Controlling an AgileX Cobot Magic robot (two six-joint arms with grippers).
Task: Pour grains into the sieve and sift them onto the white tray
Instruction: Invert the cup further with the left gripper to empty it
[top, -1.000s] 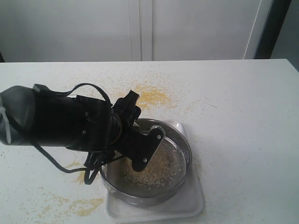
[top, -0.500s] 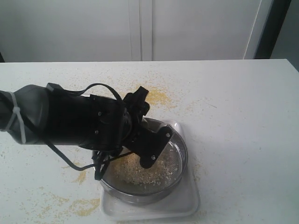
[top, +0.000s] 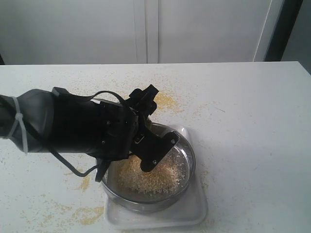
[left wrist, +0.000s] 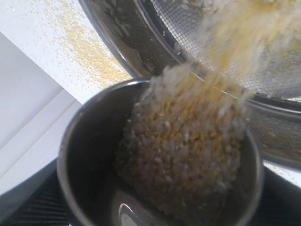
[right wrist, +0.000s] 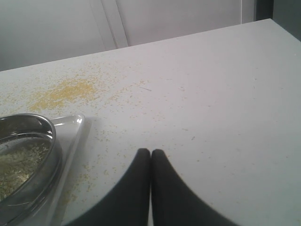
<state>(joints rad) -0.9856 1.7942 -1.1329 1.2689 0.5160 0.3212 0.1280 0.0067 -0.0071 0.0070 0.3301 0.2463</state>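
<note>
My left gripper (top: 148,148) is shut on a small shiny steel cup (left wrist: 89,160), tipped over the sieve (top: 188,156). Yellow and beige grains (left wrist: 188,155) slide out of the cup's mouth in a stream onto the wire mesh (left wrist: 176,21). A heap of grains (top: 153,178) lies in the sieve, which rests on the white tray (top: 197,209). In the exterior view the black arm hides the cup. My right gripper (right wrist: 150,153) is shut and empty, low over the bare table to the right of the tray (right wrist: 75,123) and the sieve (right wrist: 33,126).
Spilled yellow grains lie on the white table behind the tray (top: 163,99) and at the front left (top: 90,213). Loose grains also dot the table beside the tray's right rim (right wrist: 94,162). A white wall stands behind the table.
The left arm has shifted right and tipped the cup further over the sieve. The heap of grains in the sieve has grown. The right gripper stays shut.
</note>
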